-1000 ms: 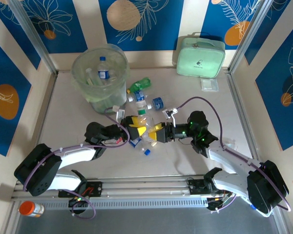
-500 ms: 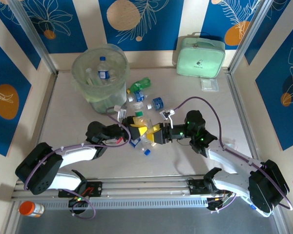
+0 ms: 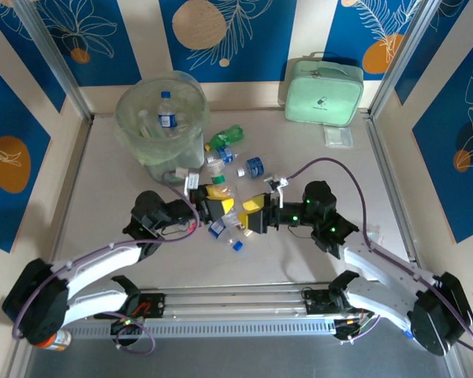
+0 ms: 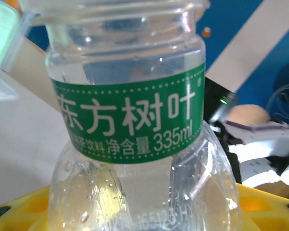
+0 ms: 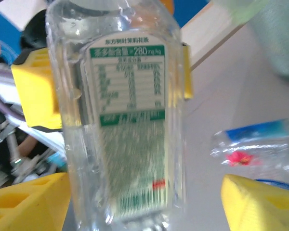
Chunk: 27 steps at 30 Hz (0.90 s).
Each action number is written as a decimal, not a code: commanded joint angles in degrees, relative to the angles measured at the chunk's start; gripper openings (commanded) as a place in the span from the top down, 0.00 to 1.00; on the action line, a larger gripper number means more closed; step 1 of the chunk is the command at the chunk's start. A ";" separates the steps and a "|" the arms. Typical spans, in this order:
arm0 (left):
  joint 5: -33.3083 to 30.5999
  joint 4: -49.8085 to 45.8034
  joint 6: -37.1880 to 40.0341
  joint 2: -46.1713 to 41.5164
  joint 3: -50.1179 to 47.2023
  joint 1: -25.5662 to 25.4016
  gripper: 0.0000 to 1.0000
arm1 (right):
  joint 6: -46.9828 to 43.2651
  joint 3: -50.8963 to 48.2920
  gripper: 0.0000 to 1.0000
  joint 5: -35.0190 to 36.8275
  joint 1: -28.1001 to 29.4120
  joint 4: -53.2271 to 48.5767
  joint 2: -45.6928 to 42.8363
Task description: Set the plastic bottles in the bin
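Overhead, you see a round translucent bin lined with a pale green bag (image 3: 120, 118) at the far left of the table. At least one blue-labelled bottle (image 3: 166, 110) lies inside it. Several small plastic bottles, clear and green (image 3: 225, 138), lie loose on the table between the bin and the arms. The left gripper (image 3: 221, 198) and right gripper (image 3: 251, 211) meet nose to nose just in front of that scatter.

From the left wrist, a clear plastic bottle with a green label band (image 4: 130, 120) stands upright close to the lens. Its lower body sits between the yellow fingers (image 4: 19, 214), which press in on both sides, so the left gripper grips it.

From the right wrist, the same bottle shows its printed back panel. The right gripper's yellow fingers (image 5: 253, 202) stand clear of it on both sides. Those jaws are parted and hold nothing.

Judging by this, you are partway through. This bottle is not yet in the bin, and the loose ones remain.
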 commanded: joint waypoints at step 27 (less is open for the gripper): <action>-52.65 -111.53 5.99 44.47 104.13 20.51 0.78 | -14.22 4.36 0.21 57.71 19.21 -17.41 2.14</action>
